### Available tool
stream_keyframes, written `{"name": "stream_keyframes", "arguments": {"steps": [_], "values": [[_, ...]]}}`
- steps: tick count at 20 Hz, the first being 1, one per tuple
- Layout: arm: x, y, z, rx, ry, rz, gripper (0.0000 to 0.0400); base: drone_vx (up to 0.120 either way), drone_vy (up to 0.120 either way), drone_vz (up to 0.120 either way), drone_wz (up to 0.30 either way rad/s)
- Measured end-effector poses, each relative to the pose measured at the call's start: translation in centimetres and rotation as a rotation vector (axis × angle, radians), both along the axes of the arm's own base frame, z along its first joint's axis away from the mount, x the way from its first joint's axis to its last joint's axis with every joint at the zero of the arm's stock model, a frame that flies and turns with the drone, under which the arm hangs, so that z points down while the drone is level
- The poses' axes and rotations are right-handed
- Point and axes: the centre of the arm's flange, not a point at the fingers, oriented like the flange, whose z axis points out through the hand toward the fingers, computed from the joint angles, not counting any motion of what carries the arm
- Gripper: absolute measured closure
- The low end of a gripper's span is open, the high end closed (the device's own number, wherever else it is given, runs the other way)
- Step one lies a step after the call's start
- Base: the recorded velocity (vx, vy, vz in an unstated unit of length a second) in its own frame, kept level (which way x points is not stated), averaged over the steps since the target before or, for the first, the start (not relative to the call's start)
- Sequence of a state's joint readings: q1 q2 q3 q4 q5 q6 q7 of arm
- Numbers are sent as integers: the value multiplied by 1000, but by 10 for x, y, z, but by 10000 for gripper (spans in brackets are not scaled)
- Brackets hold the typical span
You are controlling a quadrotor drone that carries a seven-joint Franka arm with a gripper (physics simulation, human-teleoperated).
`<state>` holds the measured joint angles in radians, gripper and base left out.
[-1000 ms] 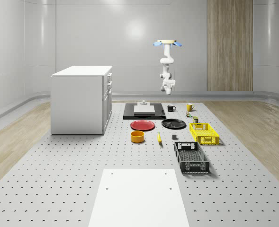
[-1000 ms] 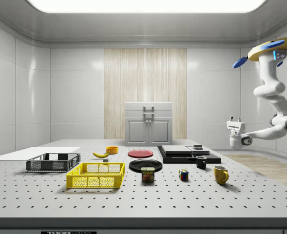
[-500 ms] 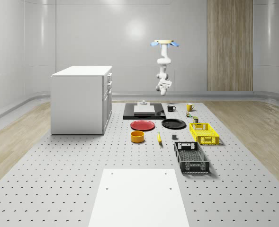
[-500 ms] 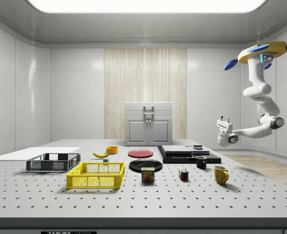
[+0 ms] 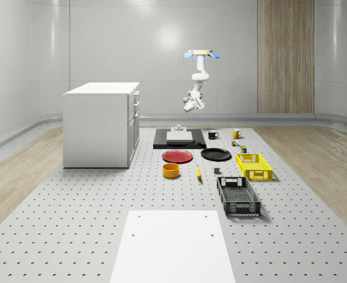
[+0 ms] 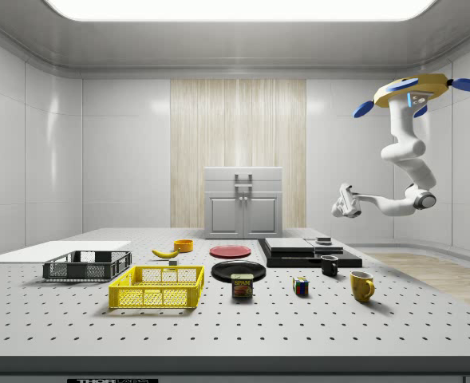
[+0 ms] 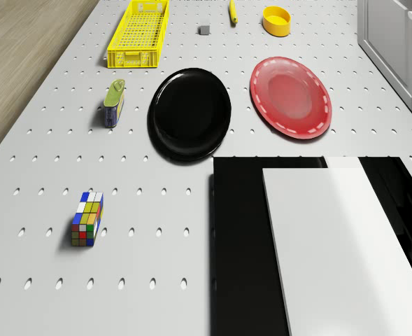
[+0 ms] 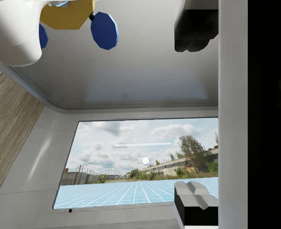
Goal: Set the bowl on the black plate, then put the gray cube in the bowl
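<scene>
Bowl [image 5: 171, 170] — orange, upright on the desk [image 5: 73, 224], near edge of red plate [image 5: 177, 156], banana [image 5: 198, 171] beside it; black plate [image 5: 215, 154] just right of red in whole-scene view, bare. Gray cube [image 5: 217, 171] nearer camera. Drone [image 5: 201, 53] hovers high over the black slab [image 5: 161, 143]; jaws [image 6: 345, 201] aloft, well apart from bowl — state: cannot tell. Open air for descent
</scene>
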<state>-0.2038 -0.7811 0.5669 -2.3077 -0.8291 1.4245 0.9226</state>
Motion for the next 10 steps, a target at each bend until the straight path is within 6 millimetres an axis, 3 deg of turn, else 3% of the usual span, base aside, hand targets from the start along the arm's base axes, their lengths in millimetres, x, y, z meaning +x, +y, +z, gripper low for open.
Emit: {"name": "stream_keyframes", "arguments": {"steps": [3,6,9,10], "values": [[2,4,-50,-513,0,-19,0,120,-107,0,0],[3,-15,-93,-993,0,-37,0,120,0,0,0],[4,-41,-117,-1350,1,-49,0,120,0,0,0],[4,-49,-122,-1440,1,-51,0,120,-120,0,0]]}}
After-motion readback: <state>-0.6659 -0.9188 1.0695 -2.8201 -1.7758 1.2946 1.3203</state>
